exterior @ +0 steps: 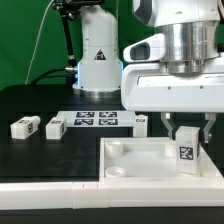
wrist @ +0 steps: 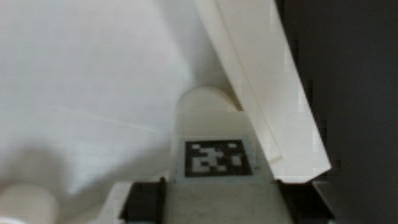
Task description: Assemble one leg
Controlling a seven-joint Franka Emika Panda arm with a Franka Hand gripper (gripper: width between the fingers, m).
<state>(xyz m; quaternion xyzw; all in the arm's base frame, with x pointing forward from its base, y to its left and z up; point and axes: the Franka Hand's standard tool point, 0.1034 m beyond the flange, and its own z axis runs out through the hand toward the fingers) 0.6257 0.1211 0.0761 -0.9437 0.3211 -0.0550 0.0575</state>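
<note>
Gripper (exterior: 188,138) pointing straight down over the tray (exterior: 128,150), at the corner on the exterior view's right.

Leg (exterior: 186,152) stands upright between the fingers (exterior: 170,128). Its lower end is down inside the tray and a tag face is turned to the exterior camera. Its top reaches up between the fingertips.

Wrist view: gripper (wrist: 221,200) looks down on the leg (wrist: 217,157), tag uppermost. One dark finger (wrist: 143,198) sits on each side of it, near the tag's edges. The fingers are set narrow, bracketing the leg. The pads press on it.

Beyond the fingers in the wrist view, the tray (wrist: 267,90) wall runs as a white ridge just beside the leg, with pale tray floor on one side. The black table (wrist: 356,80) is on the other side of the ridge. A rounded socket edge shows in the floor just past the leg.

Exterior view, well apart from the fingers: two loose legs (exterior: 25,127) lie side by side on the table (exterior: 40,160), off to that view's left. Marker board (exterior: 97,121) lies flat between them and the gripper. A small white block (exterior: 141,122) sits at the board's near end.
</note>
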